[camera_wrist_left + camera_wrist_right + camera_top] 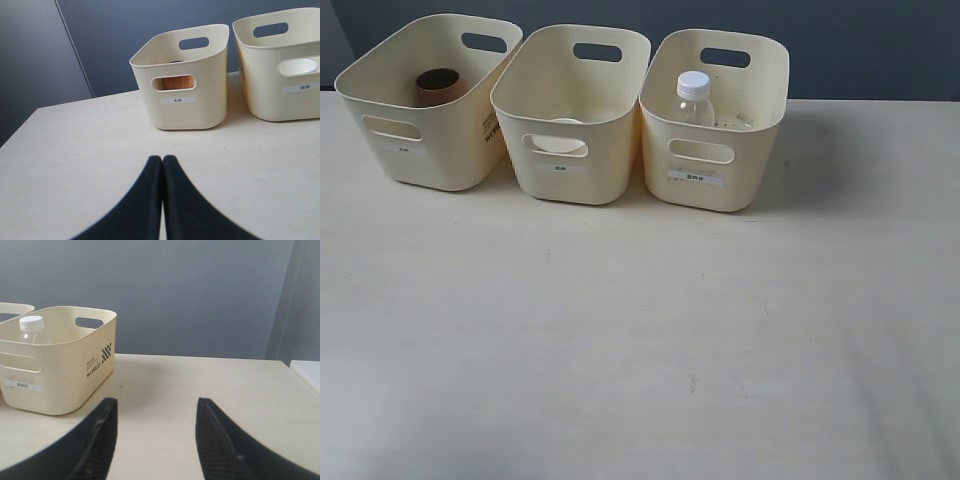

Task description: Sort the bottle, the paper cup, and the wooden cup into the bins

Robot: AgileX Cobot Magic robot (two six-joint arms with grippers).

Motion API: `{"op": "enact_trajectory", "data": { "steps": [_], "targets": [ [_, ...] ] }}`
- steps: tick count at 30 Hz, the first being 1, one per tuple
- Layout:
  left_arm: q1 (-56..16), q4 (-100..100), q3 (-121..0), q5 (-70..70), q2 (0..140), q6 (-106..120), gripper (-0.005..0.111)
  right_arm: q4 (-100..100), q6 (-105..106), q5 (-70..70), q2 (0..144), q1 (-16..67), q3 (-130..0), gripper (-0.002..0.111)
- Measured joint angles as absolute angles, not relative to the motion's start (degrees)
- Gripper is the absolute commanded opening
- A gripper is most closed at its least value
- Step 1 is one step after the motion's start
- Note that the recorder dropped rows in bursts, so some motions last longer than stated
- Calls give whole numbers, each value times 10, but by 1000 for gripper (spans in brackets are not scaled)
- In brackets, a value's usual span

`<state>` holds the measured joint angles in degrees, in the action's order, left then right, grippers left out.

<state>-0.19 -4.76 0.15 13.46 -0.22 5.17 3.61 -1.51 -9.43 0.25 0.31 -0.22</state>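
Three cream bins stand in a row at the back of the table. The wooden cup sits in the left bin, its brown side showing through that bin's handle hole. The paper cup shows as a white rim in the middle bin, and through its handle hole. The bottle stands upright in the right bin, its white cap above the rim. My left gripper is shut and empty over bare table. My right gripper is open, empty, beside the right bin. Neither arm shows in the exterior view.
The table is pale wood and stretches wide in front of the bins. A dark blue-grey wall stands behind the bins. The table's right edge lies near my right gripper.
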Motion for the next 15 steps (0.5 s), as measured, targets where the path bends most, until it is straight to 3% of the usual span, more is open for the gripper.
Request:
{"op": "enact_trajectory", "data": {
  "steps": [15],
  "targets": [
    [-2,-48,1,135,-2,52,0,37,-15,-100,2,3,-2,47]
  ]
}}
